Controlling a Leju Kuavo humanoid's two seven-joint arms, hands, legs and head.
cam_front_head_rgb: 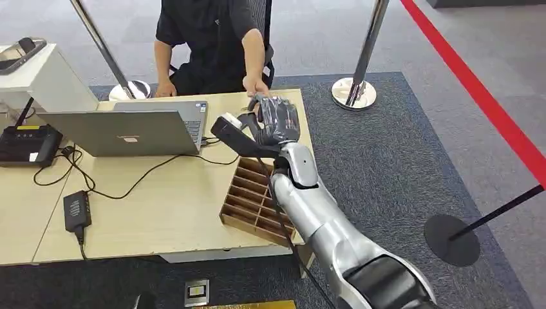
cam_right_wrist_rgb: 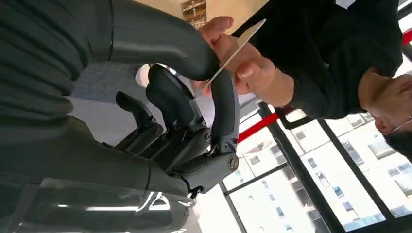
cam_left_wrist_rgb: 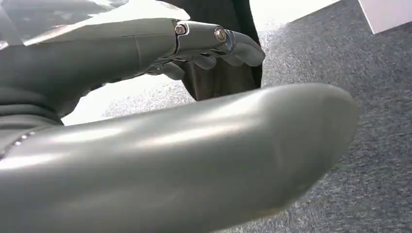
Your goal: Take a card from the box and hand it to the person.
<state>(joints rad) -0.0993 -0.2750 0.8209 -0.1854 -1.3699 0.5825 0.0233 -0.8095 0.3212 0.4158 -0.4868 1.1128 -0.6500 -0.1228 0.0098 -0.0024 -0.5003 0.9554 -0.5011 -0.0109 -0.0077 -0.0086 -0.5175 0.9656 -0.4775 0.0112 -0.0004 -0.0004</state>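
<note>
Between the thumb and a dark finger of the right hand sits the card, pinched at its near end, while the person's hand grips its far end; both hold it at once. From the head view the right hand is stretched out over the far edge of the counter, with the person's hand just beyond it and touching the card there. Below and behind the hand lies the slotted wooden box, near the counter's right edge, well clear of the fingers. The left hand hangs by the robot's side over the carpet, fingers open and holding nothing. By this reading the task is nearly done: the card is out of the box and has reached the person. What seems left is for the right hand to loosen its pinch so the person can draw the card away, then pull the arm back.
</note>
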